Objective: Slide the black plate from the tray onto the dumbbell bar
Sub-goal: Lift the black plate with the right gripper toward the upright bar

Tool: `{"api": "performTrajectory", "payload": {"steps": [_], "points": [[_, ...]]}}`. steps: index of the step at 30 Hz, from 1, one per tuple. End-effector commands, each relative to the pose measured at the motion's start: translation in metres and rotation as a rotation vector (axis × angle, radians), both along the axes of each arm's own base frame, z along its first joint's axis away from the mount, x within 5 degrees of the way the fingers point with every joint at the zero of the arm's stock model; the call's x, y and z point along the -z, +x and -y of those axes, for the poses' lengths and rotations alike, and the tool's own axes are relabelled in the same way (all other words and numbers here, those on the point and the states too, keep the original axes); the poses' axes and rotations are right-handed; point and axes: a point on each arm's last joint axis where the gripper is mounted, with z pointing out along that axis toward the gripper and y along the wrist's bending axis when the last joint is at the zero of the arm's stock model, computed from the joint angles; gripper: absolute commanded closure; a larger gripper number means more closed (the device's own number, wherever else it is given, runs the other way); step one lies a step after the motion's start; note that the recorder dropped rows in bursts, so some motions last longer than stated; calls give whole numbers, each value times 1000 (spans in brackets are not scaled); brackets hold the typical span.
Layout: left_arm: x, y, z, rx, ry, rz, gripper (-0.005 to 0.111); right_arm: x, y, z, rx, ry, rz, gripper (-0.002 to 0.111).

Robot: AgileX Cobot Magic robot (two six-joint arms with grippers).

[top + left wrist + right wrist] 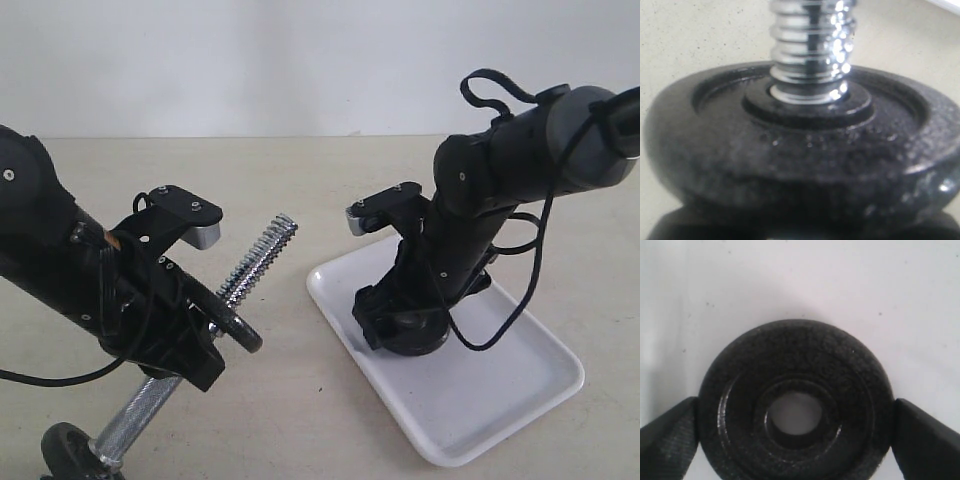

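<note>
While our left gripper (200, 335) clamps the dumbbell bar (255, 255) tilted (offered toward the tray (520, 400)), our right gripper (795, 412) flanks the black plate (800, 355), grip unclear.

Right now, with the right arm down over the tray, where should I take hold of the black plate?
Across the outer rim, coming straight down. The black plate lies flat on the tray, so only its edge is reachable; the fingers flank it. That leaves the centre hole free for the dumbbell bar.
</note>
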Motion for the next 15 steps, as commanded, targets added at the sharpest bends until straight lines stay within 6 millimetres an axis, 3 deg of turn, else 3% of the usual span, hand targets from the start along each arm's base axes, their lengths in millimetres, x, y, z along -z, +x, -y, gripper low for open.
{"api": "performTrajectory", "payload": {"steps": [1,8,15], "points": [[-21,5,5,-58,-91,84,102,-19,-13,5,28,9,-52,108],[-21,5,5,-58,-91,84,102,-60,-19,9,19,52,37,108],[-21,4,5,-48,-88,77,102,-68,-21,10,17,60,54,108]]}}
